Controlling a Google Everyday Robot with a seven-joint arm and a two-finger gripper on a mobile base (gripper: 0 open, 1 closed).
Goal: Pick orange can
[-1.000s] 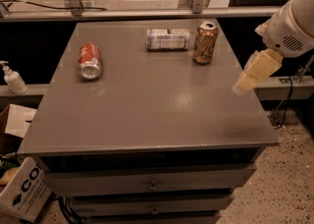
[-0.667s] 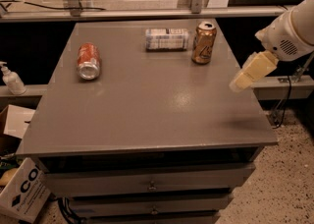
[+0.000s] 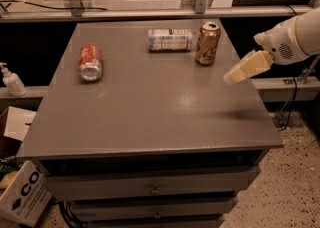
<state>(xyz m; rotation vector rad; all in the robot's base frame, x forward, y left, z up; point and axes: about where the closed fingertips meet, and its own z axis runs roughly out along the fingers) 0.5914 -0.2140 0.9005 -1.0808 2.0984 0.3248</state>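
The orange can (image 3: 207, 43) stands upright near the far right corner of the grey table (image 3: 150, 107); it is amber-brown with a pale marking and a silver top. My gripper (image 3: 239, 72) comes in from the right edge, its cream-coloured fingers (image 3: 248, 66) pointing left and down. It hovers above the table's right side, to the right of the can and a little nearer than it, apart from it. It holds nothing.
A white can with blue print (image 3: 170, 39) lies on its side left of the orange can. A red-orange can (image 3: 90, 62) lies on the table's left. A metal rail (image 3: 150, 13) runs behind. A soap bottle (image 3: 11, 80) and a cardboard box (image 3: 22, 199) sit at the left.
The gripper has moved a little down and left, toward the orange can. The cans have not moved.
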